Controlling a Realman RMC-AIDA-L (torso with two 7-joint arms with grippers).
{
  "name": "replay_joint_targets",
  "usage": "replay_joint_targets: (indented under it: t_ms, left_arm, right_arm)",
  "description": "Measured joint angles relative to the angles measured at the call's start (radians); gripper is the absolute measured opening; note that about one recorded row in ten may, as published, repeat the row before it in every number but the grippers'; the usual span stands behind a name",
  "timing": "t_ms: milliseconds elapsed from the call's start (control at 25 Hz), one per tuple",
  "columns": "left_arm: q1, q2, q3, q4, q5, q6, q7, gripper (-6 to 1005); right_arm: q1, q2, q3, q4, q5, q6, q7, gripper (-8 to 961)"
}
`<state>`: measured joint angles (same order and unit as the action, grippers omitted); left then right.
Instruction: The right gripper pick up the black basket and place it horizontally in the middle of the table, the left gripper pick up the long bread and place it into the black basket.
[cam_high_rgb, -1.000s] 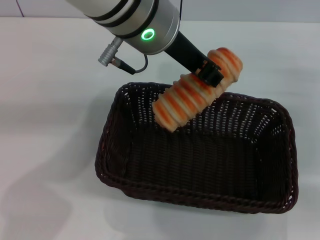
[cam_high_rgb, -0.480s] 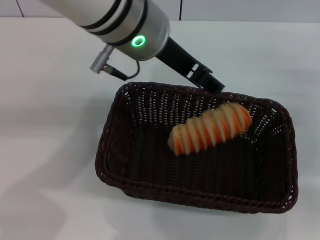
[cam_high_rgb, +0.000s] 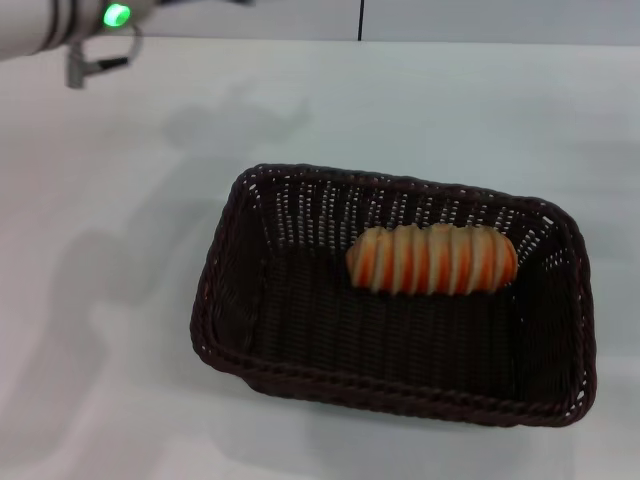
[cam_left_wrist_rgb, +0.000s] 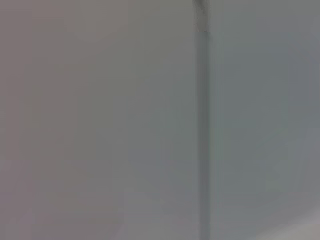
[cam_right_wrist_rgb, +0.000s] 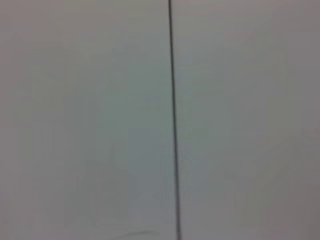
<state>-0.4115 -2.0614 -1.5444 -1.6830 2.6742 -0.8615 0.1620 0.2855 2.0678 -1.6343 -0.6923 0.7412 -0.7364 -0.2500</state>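
Lying inside the black basket (cam_high_rgb: 300, 340), the long bread (cam_high_rgb: 432, 260); left gripper's jaws unseen.

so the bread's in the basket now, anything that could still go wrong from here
Little is left to fail. The long bread lies inside the black basket, up against its far wall rather than centred, so a knock to the basket might roll it. The left arm is only partly in view at the table's far left corner, gripper unseen; swinging back low could clip the rim.

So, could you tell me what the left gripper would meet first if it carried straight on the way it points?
Probably only a plain wall panel with a vertical seam; its wrist view shows nothing nearer, though depth is unclear.
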Motion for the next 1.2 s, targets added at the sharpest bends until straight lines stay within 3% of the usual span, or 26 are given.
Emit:
replay_joint_targets:
  t_ms: [40,160,240,280,320,360,400,560,600,720,760,800,960,1200]
  left_arm:
    - [0.052,0.000,-0.007,0.020,-0.004,0.131,0.019,866]
    - [0.096,0.000,-0.007,0.040,-0.007,0.247,0.033,865]
    - [0.201,0.000,0.014,0.133,-0.024,0.598,0.045,864]
    - [0.201,0.000,0.014,0.133,-0.024,0.598,0.045,864]
    - [0.228,0.000,0.025,0.179,-0.042,0.717,0.040,864]
    - [0.268,0.002,0.051,0.291,-0.080,0.972,0.015,863]
    - [0.268,0.002,0.051,0.291,-0.080,0.972,0.015,863]
    - [0.295,0.004,0.101,0.515,-0.046,1.375,-0.143,862]
    - [0.295,0.004,0.101,0.515,-0.046,1.375,-0.143,861]
    - [0.290,0.005,0.105,0.673,0.020,1.584,-0.283,860]
    - [0.273,0.005,0.099,0.790,0.064,1.721,-0.379,860]
    - [0.273,0.005,0.099,0.790,0.064,1.721,-0.379,860]
    - [0.212,0.014,0.058,1.017,0.134,1.906,-0.552,860]
    - [0.188,0.009,0.036,1.136,0.153,2.021,-0.565,860]
  right_arm:
    - [0.006,0.001,0.006,0.012,0.000,-0.016,0.000,823]
    - [0.013,0.005,0.022,0.033,0.000,-0.092,0.000,824]
    - [0.011,0.005,0.022,0.037,-0.001,-0.121,0.005,824]
    - [0.011,0.005,0.022,0.037,-0.001,-0.121,0.005,824]
    - [0.008,0.006,0.023,0.038,0.000,-0.133,0.008,824]
    - [0.005,0.006,0.024,0.044,0.000,-0.159,0.018,824]
    - [0.005,0.006,0.024,0.044,0.000,-0.159,0.018,824]
    - [0.001,0.005,0.023,0.098,-0.001,-0.260,0.111,824]
    - [0.001,0.005,0.023,0.098,-0.001,-0.260,0.111,824]
    - [0.003,0.004,0.023,0.118,-0.001,-0.283,0.132,824]
    - [0.007,0.005,0.022,0.122,-0.001,-0.286,0.134,824]
    - [0.007,0.005,0.022,0.122,-0.001,-0.286,0.134,823]
    - [0.016,0.007,0.019,0.124,-0.001,-0.288,0.136,823]
    - [0.018,0.006,0.017,0.125,-0.001,-0.289,0.141,824]
